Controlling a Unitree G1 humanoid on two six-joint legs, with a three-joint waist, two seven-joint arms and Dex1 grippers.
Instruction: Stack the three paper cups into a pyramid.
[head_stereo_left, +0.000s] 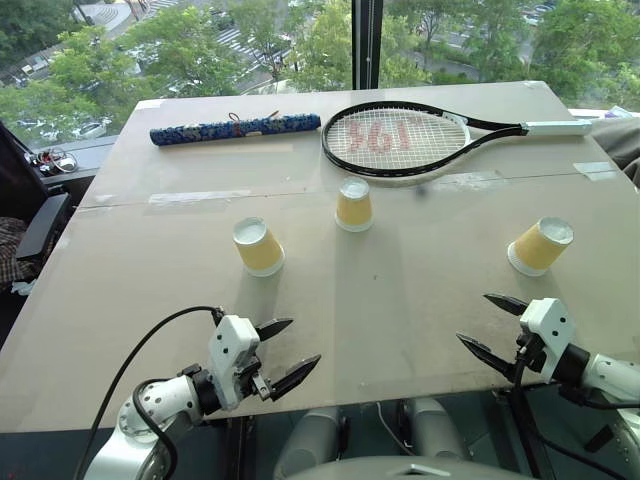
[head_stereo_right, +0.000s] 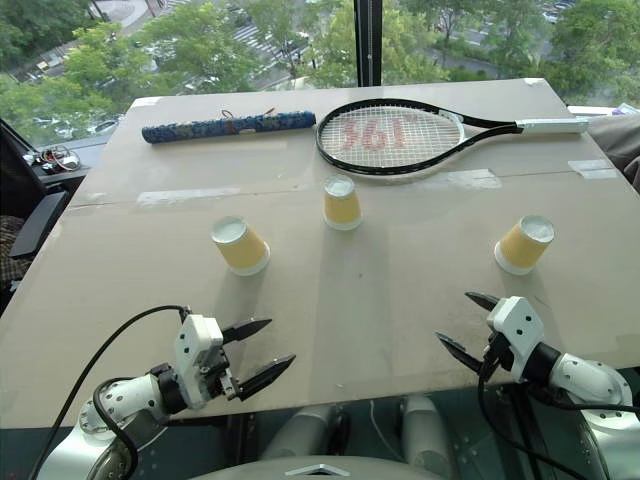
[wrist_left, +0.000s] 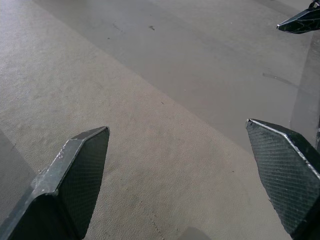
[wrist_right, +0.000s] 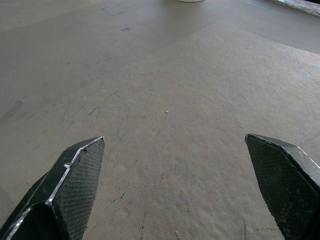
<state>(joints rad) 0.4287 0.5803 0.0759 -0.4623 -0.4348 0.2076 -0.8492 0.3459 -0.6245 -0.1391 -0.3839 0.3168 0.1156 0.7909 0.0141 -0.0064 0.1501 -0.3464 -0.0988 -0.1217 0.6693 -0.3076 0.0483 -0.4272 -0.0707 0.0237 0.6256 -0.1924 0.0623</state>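
The one thing I can read here is on the tennis racket (head_stereo_left: 400, 138), which lies at about 12 o'clock on the far side of the table (head_stereo_left: 400, 300). Big red marks are painted across its strings. From where I stand they look like the number 361 with a small mark after it, seen the wrong way round. I can find no other words or numbers.

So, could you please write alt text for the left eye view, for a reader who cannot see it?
Three paper cups stand upside down and apart on a grey table, with the open left gripper and open right gripper low in front of them. Behind lie a tennis racket and a blue rolled bundle.
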